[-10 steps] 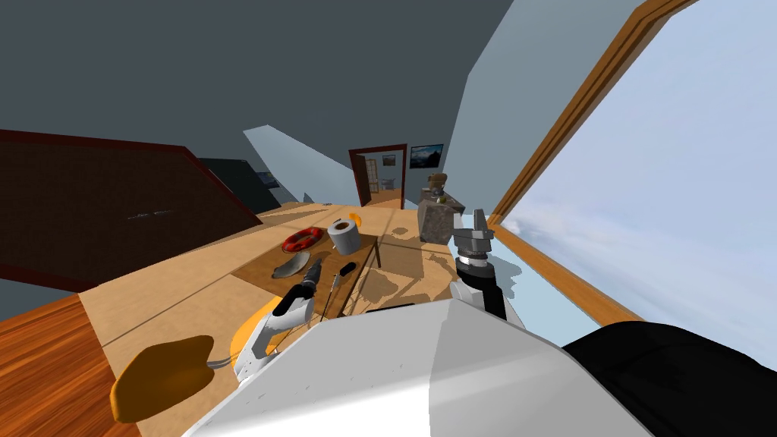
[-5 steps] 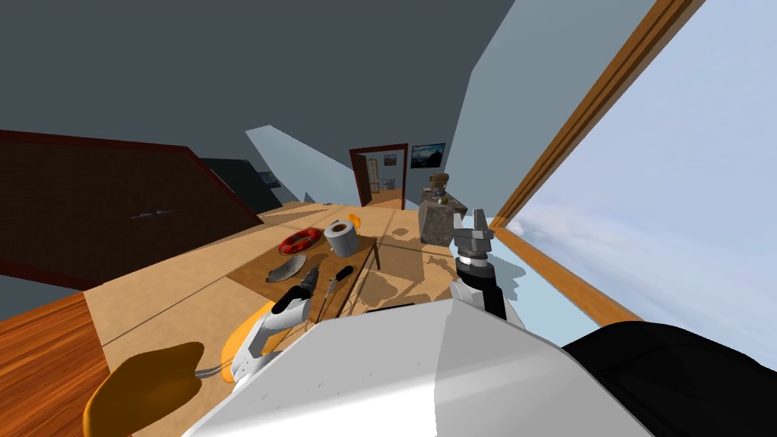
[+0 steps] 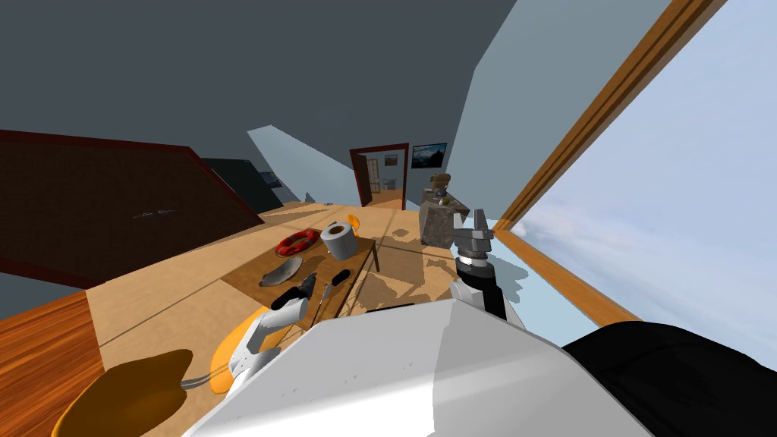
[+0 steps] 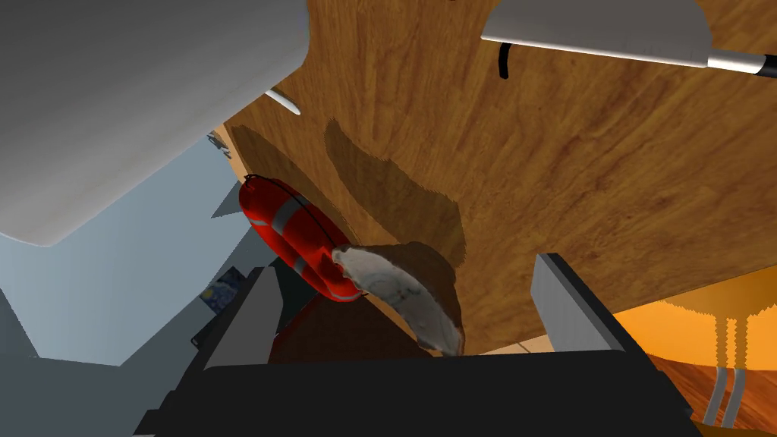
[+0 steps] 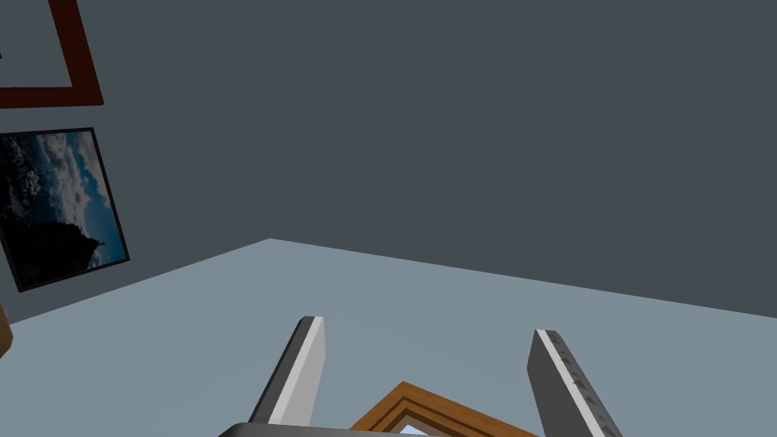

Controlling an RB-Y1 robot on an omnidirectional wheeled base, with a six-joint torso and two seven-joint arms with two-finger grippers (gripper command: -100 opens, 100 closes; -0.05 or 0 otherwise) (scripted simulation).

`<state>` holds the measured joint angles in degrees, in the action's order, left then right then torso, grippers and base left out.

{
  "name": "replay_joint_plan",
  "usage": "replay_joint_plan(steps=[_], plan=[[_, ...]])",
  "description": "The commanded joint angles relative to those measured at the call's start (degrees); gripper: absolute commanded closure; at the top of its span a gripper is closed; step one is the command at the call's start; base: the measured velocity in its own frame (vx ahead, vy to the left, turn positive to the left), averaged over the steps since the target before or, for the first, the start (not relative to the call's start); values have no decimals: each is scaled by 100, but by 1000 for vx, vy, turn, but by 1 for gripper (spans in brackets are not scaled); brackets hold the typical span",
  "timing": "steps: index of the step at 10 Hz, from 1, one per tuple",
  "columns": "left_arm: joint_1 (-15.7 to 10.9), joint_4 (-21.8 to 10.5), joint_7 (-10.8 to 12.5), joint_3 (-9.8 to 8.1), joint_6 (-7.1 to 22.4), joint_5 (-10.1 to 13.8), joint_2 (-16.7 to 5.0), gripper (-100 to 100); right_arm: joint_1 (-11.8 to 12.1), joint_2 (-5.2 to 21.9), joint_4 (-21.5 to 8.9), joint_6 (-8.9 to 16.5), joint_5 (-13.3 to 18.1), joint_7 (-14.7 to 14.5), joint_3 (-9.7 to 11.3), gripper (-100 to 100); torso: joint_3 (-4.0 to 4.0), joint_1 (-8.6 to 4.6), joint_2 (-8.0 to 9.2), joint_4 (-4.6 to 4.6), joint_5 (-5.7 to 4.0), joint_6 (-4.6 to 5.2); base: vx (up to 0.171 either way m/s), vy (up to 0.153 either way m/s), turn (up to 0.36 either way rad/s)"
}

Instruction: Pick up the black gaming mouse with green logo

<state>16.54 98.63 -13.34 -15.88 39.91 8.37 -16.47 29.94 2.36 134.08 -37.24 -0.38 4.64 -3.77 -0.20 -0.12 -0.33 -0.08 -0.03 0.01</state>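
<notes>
The little black lump on the brown table [image 3: 313, 256] is part of a thin tool; I cannot make out the mouse. The tool lies just beside my left pincer [image 3: 309, 284], on its right side.

My left pincer [image 4: 404, 267] is wide open and has nothing in it. It points at a grey shell-like thing [image 4: 402, 292] and a red ring [image 4: 292, 231]. My right pincer [image 3: 470, 220] is up high by the window, open and holding nothing too.

I think my job now is to get the left pincer over the mouse. To do that well, I should first find the mouse, then turn my hand until it sits between my two fingers. I should keep them wide, come down from above, and squeeze its long sides - without bumping the thin tool or the grey roll [image 3: 338, 239] nearby.
</notes>
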Motion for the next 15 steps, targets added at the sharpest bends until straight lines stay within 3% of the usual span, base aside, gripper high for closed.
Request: replay_joint_plan(steps=[1,4,6,9,15], plan=[[-70,-273,-57,-101,286,81,-88,-100,0,0,0,0,0,0,0,0,0,0,0,0,0,0,120,-57,32],[-124,-428,-85,-161,664,116,-134,-100,0,0,0,0,0,0,0,0,-4,4,-6,-2,1,0,87,-32,14],[-221,-722,-133,-271,1036,187,-228,-100,0,0,0,0,0,0,0,0,1,11,2,0,2,0,88,-22,8],[-265,-860,-154,-320,1343,223,-273,-100,0,0,0,0,0,0,0,0,-1,10,0,0,2,1,73,-20,-1],[-440,-1536,-224,-513,2255,437,-429,-100,0,1,0,0,0,0,0,0,-8,18,-12,-3,4,1,101,-7,-29]])
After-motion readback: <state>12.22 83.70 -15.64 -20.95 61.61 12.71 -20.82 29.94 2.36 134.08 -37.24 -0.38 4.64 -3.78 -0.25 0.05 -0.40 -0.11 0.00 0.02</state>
